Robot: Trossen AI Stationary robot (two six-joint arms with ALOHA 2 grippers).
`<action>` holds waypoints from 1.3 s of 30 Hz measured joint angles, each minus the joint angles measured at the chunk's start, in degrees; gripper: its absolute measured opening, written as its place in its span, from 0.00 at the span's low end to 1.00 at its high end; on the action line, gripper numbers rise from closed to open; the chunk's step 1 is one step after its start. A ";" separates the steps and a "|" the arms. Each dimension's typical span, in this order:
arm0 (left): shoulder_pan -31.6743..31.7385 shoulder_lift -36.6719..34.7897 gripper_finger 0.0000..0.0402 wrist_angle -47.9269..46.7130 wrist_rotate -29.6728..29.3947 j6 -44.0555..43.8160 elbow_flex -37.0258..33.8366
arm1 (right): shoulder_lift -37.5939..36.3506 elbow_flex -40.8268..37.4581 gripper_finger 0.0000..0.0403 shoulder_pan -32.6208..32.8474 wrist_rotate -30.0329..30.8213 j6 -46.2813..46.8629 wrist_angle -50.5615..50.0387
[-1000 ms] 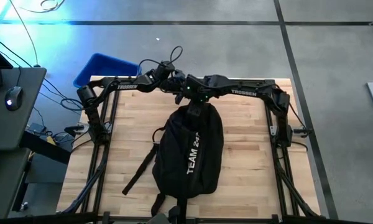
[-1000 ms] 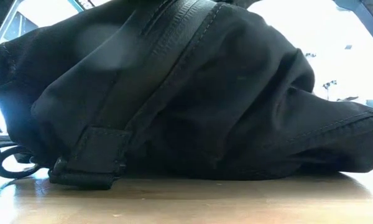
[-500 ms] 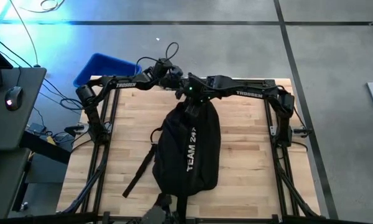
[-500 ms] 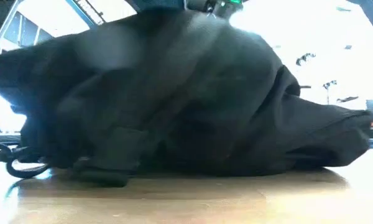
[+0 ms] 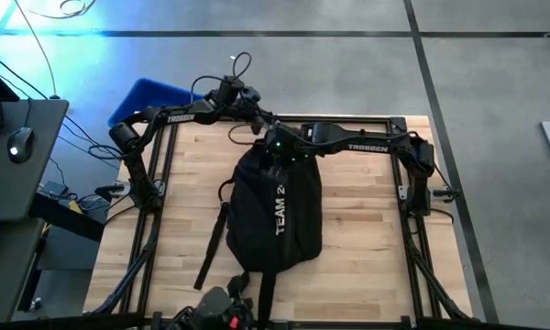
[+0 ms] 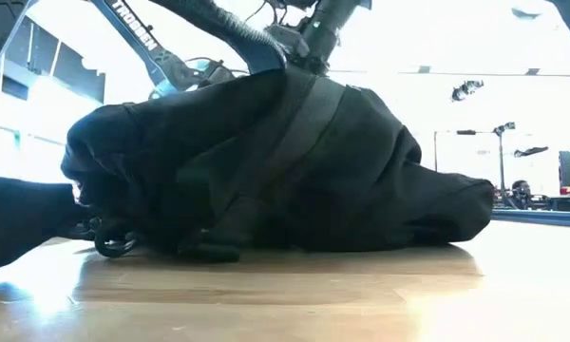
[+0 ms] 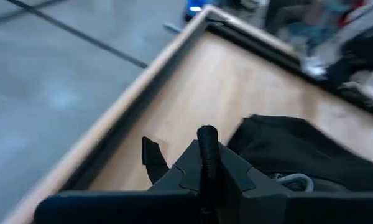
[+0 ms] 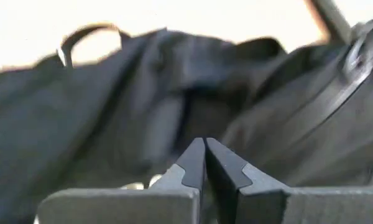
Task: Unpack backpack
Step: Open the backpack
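Note:
The black backpack (image 5: 280, 215) with white lettering lies along the middle of the table, its top toward the far edge. One shoulder strap (image 5: 213, 246) trails on the wood to its left. My left gripper (image 5: 255, 117) is at the far edge just beyond the backpack's top, shut on a black cord (image 7: 207, 144). My right gripper (image 5: 273, 156) is above the backpack's bunched top, pointing down and shut (image 8: 205, 144). In the low view that top (image 6: 299, 90) rises toward the grippers. My left gripper pinches the black cord (image 7: 207, 134) between its two fingers, and the cord stands up out of the fingertips. Which part of the backpack the cord belongs to is not visible. My right gripper is shut at the backpack's top fabric (image 8: 174, 118). The fingers come from above, slanting down. The pinched spot is hidden by the fingers; the top is raised and the bottom rests on the table.
A blue bin (image 5: 151, 96) stands off the table's far left corner. Dark gear with a red spot (image 5: 218, 316) sits at the near edge. Bare wood lies either side of the backpack (image 5: 367, 229). A desk with a mouse (image 5: 18, 145) stands at the left.
The backpack has slid toward the far edge, away from the low camera, with its top drawn up. My left gripper has swung toward the table's far left corner. My right gripper has risen and shifted slightly left with the backpack's top.

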 joint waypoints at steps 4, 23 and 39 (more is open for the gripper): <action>-0.12 -1.60 0.00 0.19 8.47 -4.82 0.00 | -1.74 0.11 0.01 -3.90 -0.15 2.03 5.05; -1.38 -8.54 0.00 0.06 10.35 -5.33 0.00 | -0.78 0.00 0.44 -2.31 1.86 -21.33 11.49; -1.51 -8.56 0.00 -0.43 10.40 -5.33 0.00 | 1.58 0.00 0.41 -3.15 8.63 -18.76 11.83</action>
